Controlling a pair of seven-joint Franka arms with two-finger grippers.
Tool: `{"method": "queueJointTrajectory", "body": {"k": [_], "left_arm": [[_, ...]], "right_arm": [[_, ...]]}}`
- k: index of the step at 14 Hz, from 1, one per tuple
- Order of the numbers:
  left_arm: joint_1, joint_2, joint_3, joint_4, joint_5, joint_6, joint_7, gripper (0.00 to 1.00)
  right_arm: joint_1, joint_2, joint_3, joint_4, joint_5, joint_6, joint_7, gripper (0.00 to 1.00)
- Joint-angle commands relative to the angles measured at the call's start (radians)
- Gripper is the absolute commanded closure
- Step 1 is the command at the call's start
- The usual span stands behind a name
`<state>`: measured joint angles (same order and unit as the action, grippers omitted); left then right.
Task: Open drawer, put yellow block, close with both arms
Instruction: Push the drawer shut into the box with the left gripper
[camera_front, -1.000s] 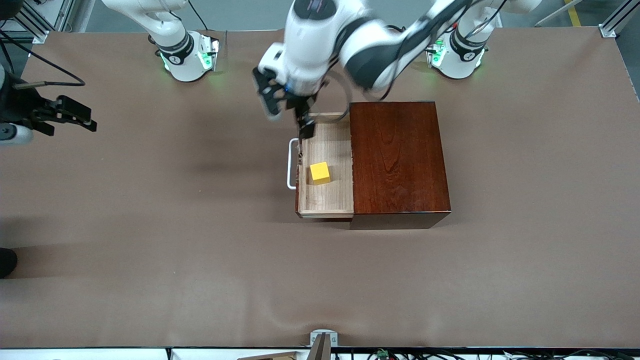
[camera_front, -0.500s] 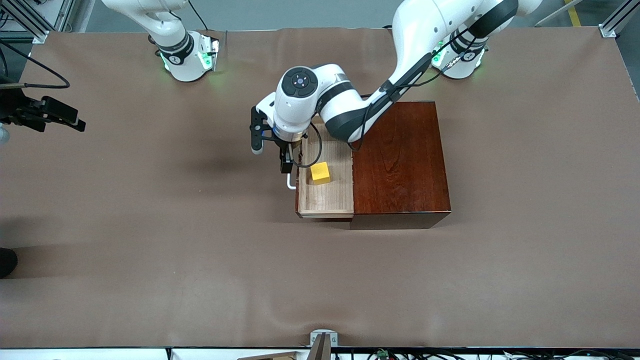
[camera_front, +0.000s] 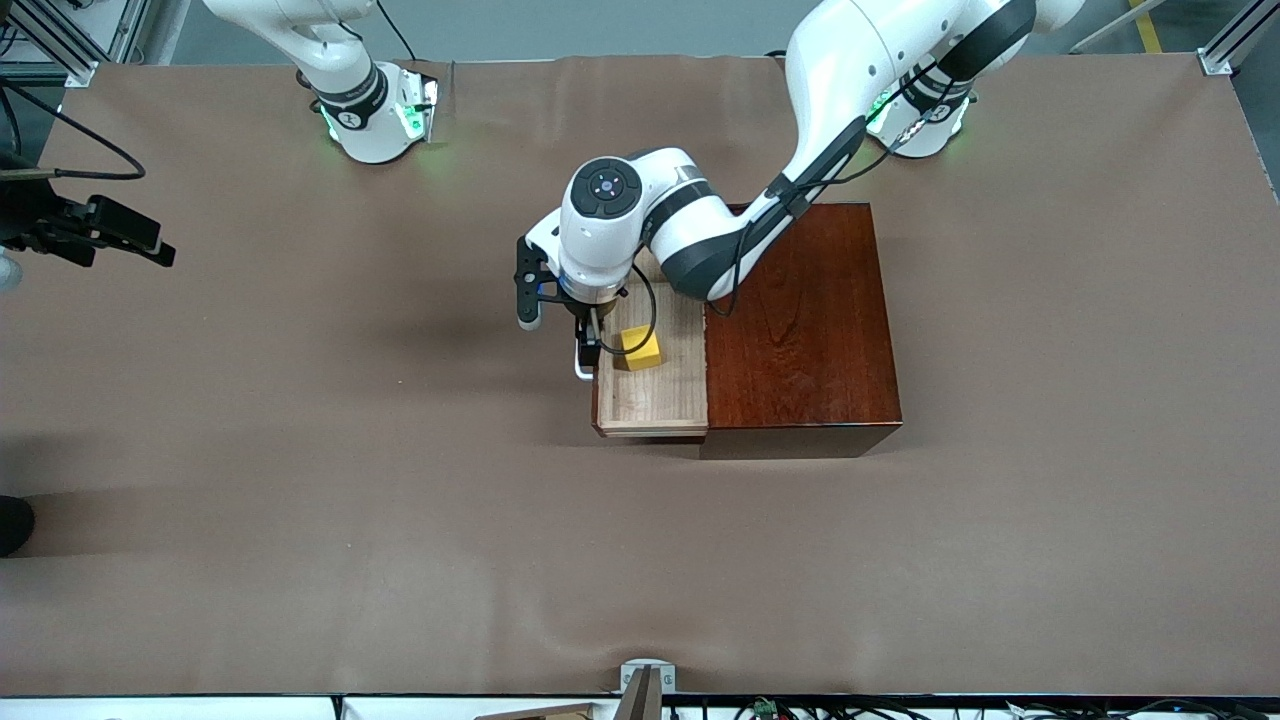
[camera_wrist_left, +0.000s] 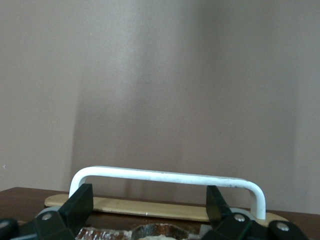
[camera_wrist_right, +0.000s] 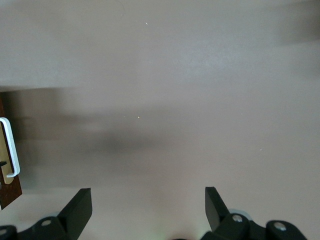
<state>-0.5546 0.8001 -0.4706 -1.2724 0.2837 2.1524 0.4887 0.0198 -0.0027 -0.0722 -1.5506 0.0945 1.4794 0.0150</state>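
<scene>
The drawer (camera_front: 652, 385) stands pulled out of the wooden box (camera_front: 795, 320), with the yellow block (camera_front: 641, 348) inside it. The left gripper (camera_front: 590, 345) is over the drawer's handle (camera_wrist_left: 165, 176), jaws spread wide, gripping nothing. The right gripper (camera_front: 125, 235) waits well apart from the drawer, toward the right arm's end of the table (camera_front: 300, 500), jaws fully spread and empty.

The left hand (camera_front: 588, 345) has dropped to the drawer (camera_front: 650, 390) front, apparently by the handle (camera_wrist_left: 165, 176).

A brown table (camera_front: 300, 560) under even light, perhaps grey floor (camera_front: 500, 30) past it.
</scene>
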Motion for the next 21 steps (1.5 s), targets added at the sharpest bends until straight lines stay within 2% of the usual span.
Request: {"method": "queueJointTrajectory", "body": {"k": [1,7,10,13,17,21], "left_arm": [[-0.010,-0.010,0.030,0.024,0.025,-0.104,0.007,0.00],[-0.011,-0.056,0.038,0.027,0.078,-0.370,0.007,0.00],[-0.008,-0.073,0.040,0.027,0.110,-0.503,0.008,0.00],[0.004,-0.081,0.040,0.027,0.121,-0.607,0.008,0.00],[0.007,-0.091,0.038,0.024,0.169,-0.683,0.010,0.00],[-0.005,-0.084,0.038,0.030,0.167,-0.651,-0.010,0.00]], "right_arm": [[-0.003,-0.013,0.005,0.012,-0.007,-0.002,0.008,0.00],[-0.008,-0.013,0.002,0.010,-0.028,-0.010,0.014,0.00],[0.005,-0.011,0.005,0.010,-0.094,-0.008,0.022,0.00],[-0.004,-0.013,0.003,0.012,-0.096,-0.013,0.025,0.00],[0.006,-0.010,0.006,0.012,-0.081,-0.033,0.023,0.00],[0.005,-0.008,0.008,0.014,-0.079,-0.033,0.016,0.00]]}}
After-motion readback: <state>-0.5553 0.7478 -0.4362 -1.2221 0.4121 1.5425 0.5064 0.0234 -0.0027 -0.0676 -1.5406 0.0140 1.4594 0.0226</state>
